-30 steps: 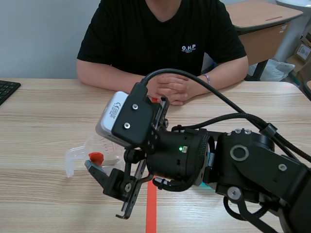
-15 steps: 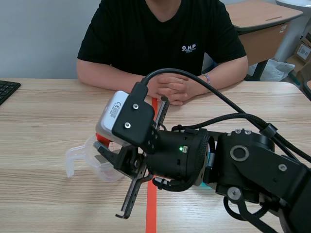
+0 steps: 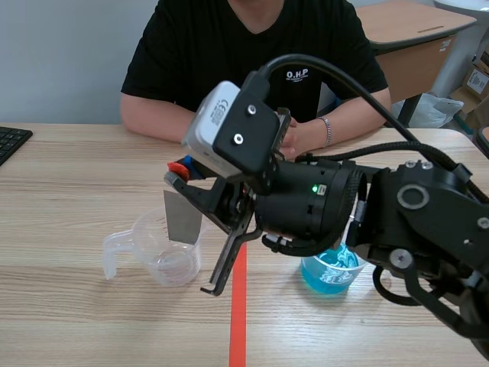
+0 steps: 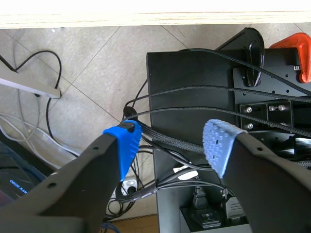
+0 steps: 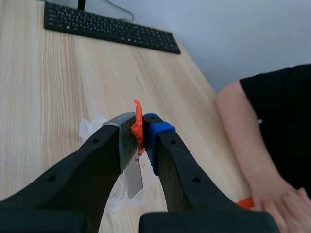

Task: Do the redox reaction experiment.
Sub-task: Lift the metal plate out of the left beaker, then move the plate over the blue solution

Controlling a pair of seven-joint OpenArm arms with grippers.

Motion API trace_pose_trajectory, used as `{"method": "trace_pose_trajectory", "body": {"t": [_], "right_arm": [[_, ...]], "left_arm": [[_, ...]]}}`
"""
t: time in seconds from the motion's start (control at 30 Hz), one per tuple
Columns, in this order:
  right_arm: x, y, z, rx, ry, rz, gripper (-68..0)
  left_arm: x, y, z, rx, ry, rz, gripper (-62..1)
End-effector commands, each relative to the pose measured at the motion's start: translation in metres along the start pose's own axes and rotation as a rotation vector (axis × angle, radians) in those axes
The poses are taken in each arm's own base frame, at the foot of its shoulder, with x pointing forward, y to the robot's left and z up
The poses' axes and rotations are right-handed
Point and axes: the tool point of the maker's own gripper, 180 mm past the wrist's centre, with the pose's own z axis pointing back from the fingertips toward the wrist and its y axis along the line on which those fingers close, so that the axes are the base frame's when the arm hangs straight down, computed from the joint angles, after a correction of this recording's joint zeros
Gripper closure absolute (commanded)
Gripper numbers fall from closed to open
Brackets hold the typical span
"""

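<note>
Above the clear plastic measuring cup (image 3: pixel 157 256), the right gripper (image 5: pixel 138 131) pinches a thin grey metal strip (image 3: pixel 183 218) hanging lengthwise down, well apart from the clear cup of blue liquid (image 3: pixel 328 271); the left gripper (image 4: pixel 167 141) gapes empty.

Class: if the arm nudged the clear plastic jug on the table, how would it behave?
The clear plastic jug looks thin-walled and holds no visible liquid, so probably light and quick to slide on the table. Its wide base suggests it wouldn't tip easily; its handle may make it swivel.
</note>
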Motion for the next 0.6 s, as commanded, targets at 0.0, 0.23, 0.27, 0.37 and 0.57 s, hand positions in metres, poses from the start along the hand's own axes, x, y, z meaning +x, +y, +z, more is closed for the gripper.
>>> {"method": "trace_pose_trajectory", "body": {"t": [0.0, 0.23, 0.27, 0.37, 0.57], "right_arm": [[0.021, -0.010, 0.000, -0.012, -0.045, 0.039, -1.5], [0.044, -0.016, 0.004, -0.018, -0.049, 0.090, -1.5], [0.048, -0.018, 0.005, -0.020, -0.052, 0.095, -1.5], [0.061, -0.017, 0.012, -0.008, -0.074, 0.093, -1.5], [0.075, -0.021, 0.028, 0.005, -0.078, 0.091, -1.5]], "left_arm": [[0.005, -0.002, 0.001, -0.009, -0.015, 0.002, -26.4], [0.004, -0.002, 0.001, -0.009, -0.011, 0.002, -18.0], [0.004, -0.002, 0.001, -0.009, -0.011, 0.002, -17.0], [0.004, -0.002, 0.001, -0.009, -0.011, 0.002, -12.6], [0.004, -0.002, 0.001, -0.009, -0.011, 0.002, -4.9]]}}
